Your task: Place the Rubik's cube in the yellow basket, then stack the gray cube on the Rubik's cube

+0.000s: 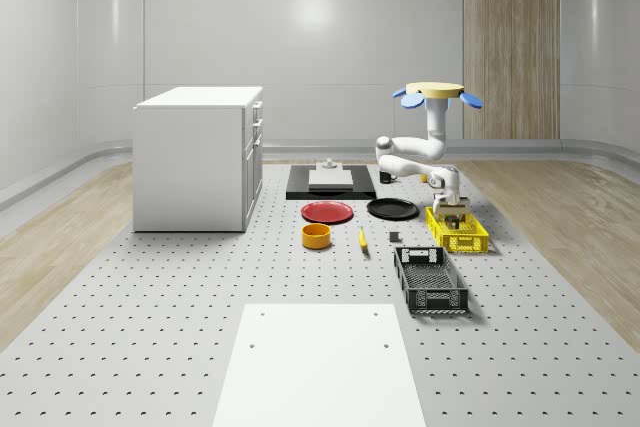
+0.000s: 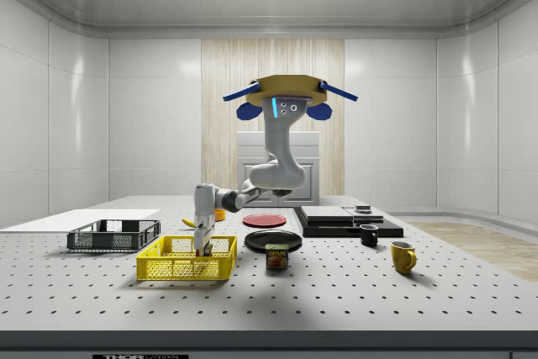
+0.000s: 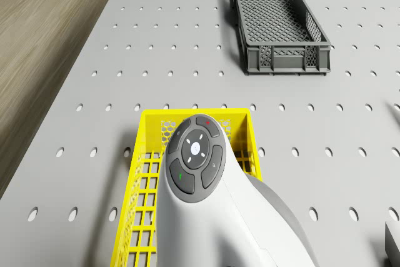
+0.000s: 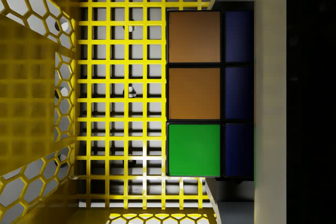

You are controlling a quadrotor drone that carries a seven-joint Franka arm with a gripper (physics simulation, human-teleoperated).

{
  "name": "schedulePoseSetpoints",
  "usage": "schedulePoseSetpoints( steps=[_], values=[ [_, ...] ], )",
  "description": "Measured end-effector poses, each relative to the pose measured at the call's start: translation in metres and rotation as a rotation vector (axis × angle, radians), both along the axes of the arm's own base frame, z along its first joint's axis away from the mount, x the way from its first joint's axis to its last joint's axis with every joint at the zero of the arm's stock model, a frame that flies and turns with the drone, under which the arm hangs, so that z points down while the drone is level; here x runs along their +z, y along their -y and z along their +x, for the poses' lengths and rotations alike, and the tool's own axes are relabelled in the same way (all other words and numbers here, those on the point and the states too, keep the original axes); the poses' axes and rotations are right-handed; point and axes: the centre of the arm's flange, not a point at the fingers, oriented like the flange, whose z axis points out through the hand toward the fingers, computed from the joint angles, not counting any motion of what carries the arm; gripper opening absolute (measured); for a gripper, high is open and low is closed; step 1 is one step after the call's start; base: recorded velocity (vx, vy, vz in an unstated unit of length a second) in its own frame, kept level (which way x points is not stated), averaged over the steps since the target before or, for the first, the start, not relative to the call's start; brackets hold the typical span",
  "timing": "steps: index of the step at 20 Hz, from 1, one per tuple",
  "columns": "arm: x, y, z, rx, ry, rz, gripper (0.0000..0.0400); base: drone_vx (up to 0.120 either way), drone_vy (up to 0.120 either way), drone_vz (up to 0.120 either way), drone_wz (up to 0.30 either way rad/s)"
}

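A: What lay nearest the camera?
B: In the whole-scene view, the white sheet (image 1: 315,362) on the table (image 1: 150,317). Beyond it stood the white cabinet (image 1: 195,157), the biggest thing there, at that view's left.

A: And the drone?
B: The drone (image 2: 288,90) hovered above the table, near the black plate (image 2: 273,240), its arm (image 2: 282,166) bent down toward the basket (image 2: 187,260).

A: The tool?
B: The tool (image 2: 203,245) hung low inside the basket. Whether its fingers gripped, I could not tell.

A: The cube?
B: In the wrist view the Rubik's cube (image 4: 207,95) sat right before the tool, over the basket's grid floor, showing orange, green and blue tiles. Whether it rested on the floor, I could not tell.

A: Anything else?
B: A gray crate (image 1: 430,280) just beside the basket, a red plate (image 1: 327,211), an orange bowl (image 1: 316,236), a yellow mug (image 2: 403,256), a black mug (image 2: 368,235), and a can (image 2: 276,256) near the basket.
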Motion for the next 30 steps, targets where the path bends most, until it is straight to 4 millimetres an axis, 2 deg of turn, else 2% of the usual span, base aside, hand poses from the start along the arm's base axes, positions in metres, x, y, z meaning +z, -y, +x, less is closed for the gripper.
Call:
schedulePoseSetpoints(
  steps=[2,5,11,14,30],
  values=[
    [0.003,0.0,0.0,0.0,0.0,0.0,0.0354,0.0,0.0,0.0,0.0],
    [0.0,0.0,0.0,0.0,0.0,0.0,0.0378,0.0,0.0,0.013,0.0],
    [-0.008,0.0,0.0,0.0,0.0,0.0,0.0395,0.0,0.0,0.12,0.0],
    [-0.009,0.0,0.0,0.0,0.0,0.0,0.0398,0.12,-0.013,0.12,0.0],
    [-0.01,0.0,0.0,0.0,0.0,0.0,0.04,0.003,-0.12,0.005,0.0]
  ],
)
